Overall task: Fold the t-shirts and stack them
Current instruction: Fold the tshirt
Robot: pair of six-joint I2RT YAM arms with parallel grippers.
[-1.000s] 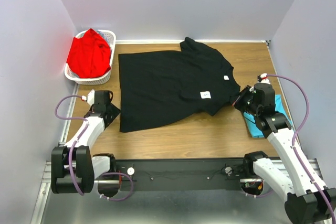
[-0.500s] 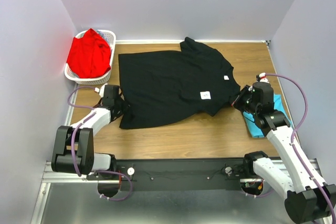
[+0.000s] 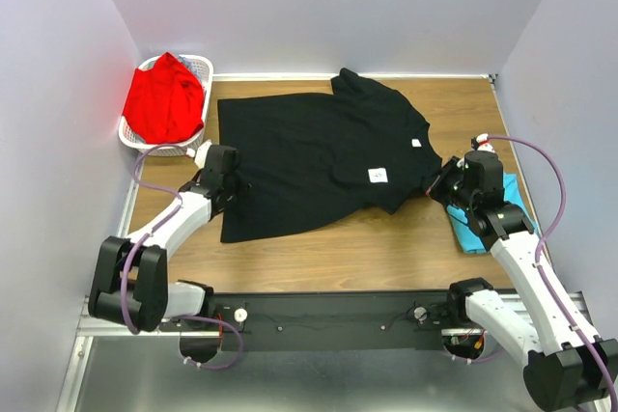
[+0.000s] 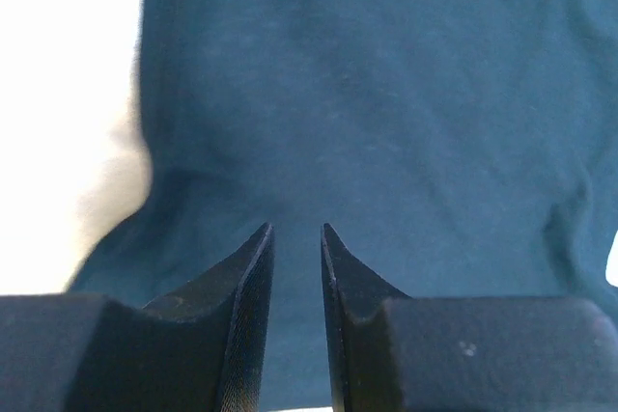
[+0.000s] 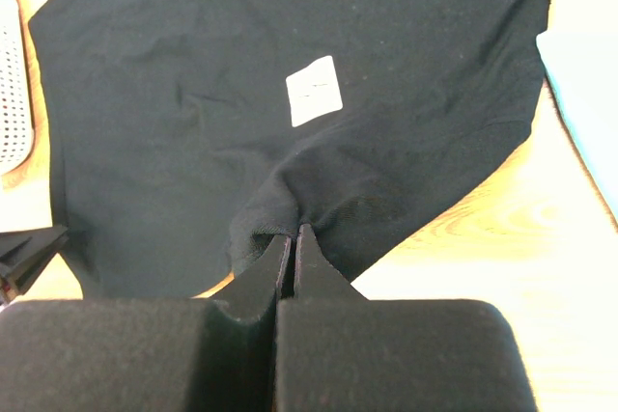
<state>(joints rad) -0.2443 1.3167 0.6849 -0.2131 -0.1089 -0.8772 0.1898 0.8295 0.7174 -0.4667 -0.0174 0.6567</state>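
Observation:
The large black t-shirt (image 3: 319, 151) lies spread flat on the wooden table, with a small white label (image 3: 377, 175) near its right side. My right gripper (image 3: 441, 185) is shut on a bunched fold of its right edge (image 5: 293, 231); the label (image 5: 315, 90) shows just beyond. My left gripper (image 3: 235, 183) is at the shirt's left edge. Its jaws stand a narrow gap apart (image 4: 295, 229) over the dark cloth (image 4: 386, 94), with nothing between them. The red t-shirt (image 3: 164, 98) lies heaped in the basket. The turquoise t-shirt (image 3: 473, 232) lies folded under my right arm and shows in the right wrist view (image 5: 584, 94).
The white lattice basket (image 3: 198, 140) stands at the back left corner and shows in the right wrist view (image 5: 12, 84). Grey walls close in the table at the back and both sides. Bare wood (image 3: 367, 243) lies in front of the black shirt.
My left gripper has moved from the table's left edge forward and right onto the black shirt's left edge. My right gripper has stayed shut on the shirt, almost still.

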